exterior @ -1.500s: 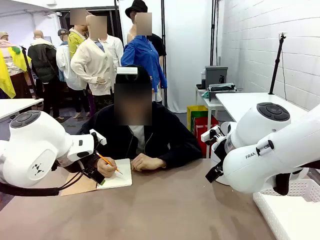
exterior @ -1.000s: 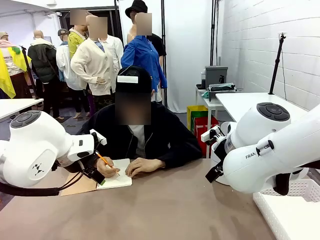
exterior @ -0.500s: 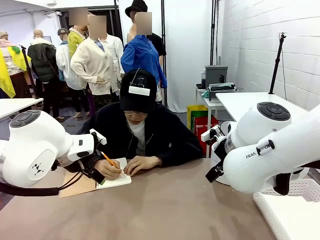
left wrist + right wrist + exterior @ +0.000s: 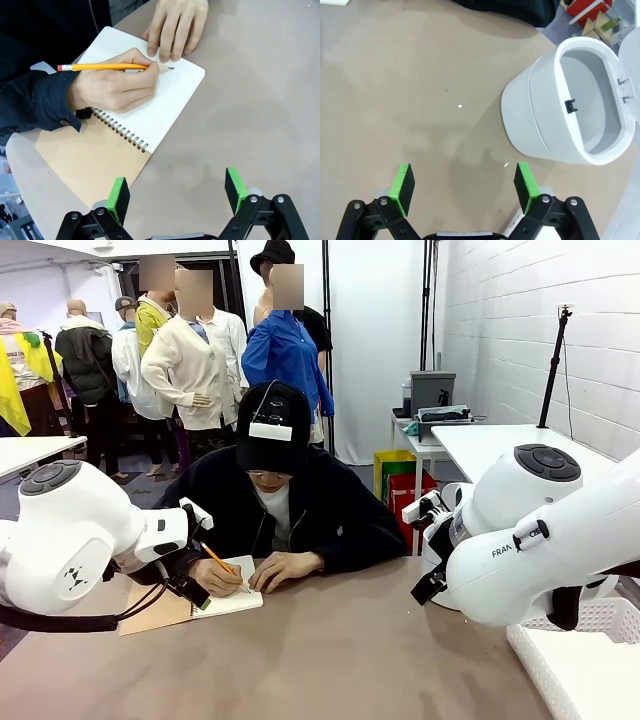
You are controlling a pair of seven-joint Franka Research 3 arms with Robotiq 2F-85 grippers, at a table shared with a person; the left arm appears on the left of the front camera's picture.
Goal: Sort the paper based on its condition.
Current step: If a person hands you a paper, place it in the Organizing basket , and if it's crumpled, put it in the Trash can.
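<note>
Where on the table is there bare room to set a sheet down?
Bare tabletop runs from the notebook to the white bin, including below the open left gripper and right gripper. Crowded: the notebook, under the person's hands.

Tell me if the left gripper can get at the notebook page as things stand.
Probably not cleanly: the left gripper hangs open near the notebook, but the person's writing hand and other hand lie on its page.

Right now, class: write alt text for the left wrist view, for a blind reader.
A person's hand writes with a yellow pencil in an open spiral notebook on a tan table; the left tool hovers open nearby.
</note>
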